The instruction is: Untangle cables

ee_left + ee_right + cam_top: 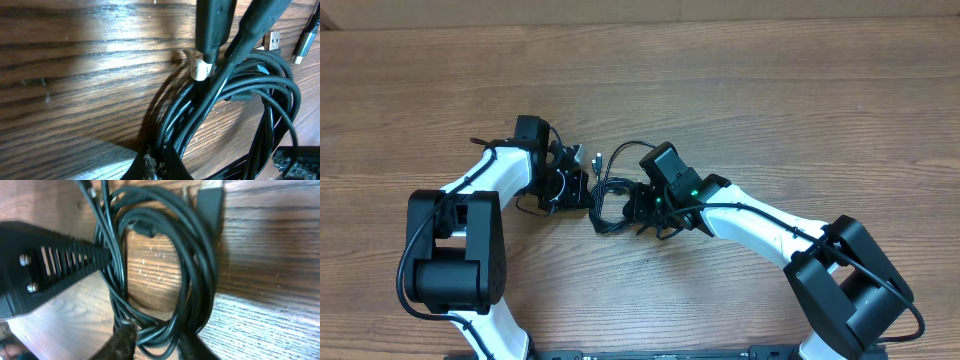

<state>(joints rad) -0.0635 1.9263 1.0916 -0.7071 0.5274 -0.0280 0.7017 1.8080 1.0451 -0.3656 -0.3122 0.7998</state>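
Note:
The cables (607,192) lie as a tangled black coil on the wooden table (770,90) between my two grippers. My left gripper (582,190) is shut on the coil's left strands; in the left wrist view its fingertips (162,162) pinch the cables (260,100) at the bottom edge. A white tie (201,70) wraps one cord near a silver plug (272,40). My right gripper (623,205) is at the coil's right side. In the right wrist view it (160,345) stands open, one finger on each side of the coil's (200,265) lower end.
The left gripper's ribbed black finger (55,267) reaches in from the left of the right wrist view, against the strands. Two plug ends (588,155) stick out just behind the coil. Both white arms (760,225) angle in from the near table edge.

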